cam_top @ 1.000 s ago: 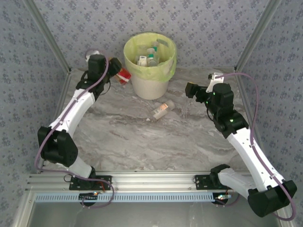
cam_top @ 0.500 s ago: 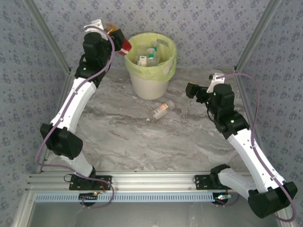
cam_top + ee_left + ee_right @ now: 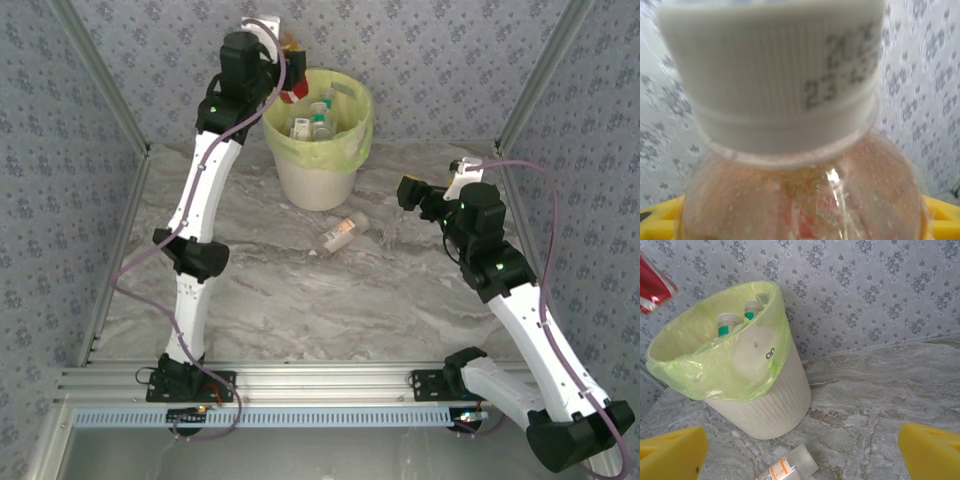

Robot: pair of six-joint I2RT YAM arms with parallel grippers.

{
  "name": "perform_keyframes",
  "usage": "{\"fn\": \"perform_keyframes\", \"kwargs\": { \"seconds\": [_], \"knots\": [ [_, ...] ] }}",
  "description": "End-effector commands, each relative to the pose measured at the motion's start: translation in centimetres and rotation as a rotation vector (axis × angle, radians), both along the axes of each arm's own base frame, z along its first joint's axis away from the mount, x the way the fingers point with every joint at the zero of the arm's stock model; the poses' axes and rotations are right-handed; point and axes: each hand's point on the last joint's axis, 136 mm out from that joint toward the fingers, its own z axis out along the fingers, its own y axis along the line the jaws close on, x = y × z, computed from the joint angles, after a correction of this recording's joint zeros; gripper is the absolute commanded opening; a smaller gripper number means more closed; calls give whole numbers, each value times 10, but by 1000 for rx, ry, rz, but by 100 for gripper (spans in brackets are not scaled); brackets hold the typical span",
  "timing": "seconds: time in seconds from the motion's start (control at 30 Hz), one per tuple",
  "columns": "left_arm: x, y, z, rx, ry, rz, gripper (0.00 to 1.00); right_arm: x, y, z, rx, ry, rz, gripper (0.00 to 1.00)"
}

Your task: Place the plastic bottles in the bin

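Top external: L arm stretched high, pincer point(image 3: 281, 68) gripping bottle point(image 3: 292, 92) (prob. over bin point(image 3: 318, 178)).

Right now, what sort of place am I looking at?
Probably a staged robot test booth, not a real room: wallpaper panels in a metal frame, two arms bolted to a rail at the edge of a marble-look table, and a bin holding bottles.

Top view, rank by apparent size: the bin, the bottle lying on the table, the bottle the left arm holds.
1. Bin, clearly largest.
2-3. Bottle on the table and held bottle: unranked; the held one is partly hidden by the left gripper and sits higher, nearer the camera.
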Motion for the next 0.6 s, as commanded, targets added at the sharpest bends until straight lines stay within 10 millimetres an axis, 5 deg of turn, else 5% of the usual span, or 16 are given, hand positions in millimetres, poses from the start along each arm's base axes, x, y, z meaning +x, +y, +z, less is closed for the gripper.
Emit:
{"fn": "perform_keyframes", "kwargs": {
  "seconds": [0.0,0.1,0.33,0.57],
  "knots": [
    [-3,1,-22,90,61,-5,54,-5,-10,1,0,0,-39,100],
    [-2,-8,-40,167,82,-31,59,-6,-11,1,-9,2,-43,100],
    [2,-12,-49,216,77,-37,99,-2,-9,-3,-12,9,-40,100],
    [-11,-15,-34,135,85,-81,99,3,-5,-8,-17,25,-28,100]
  ]
}}
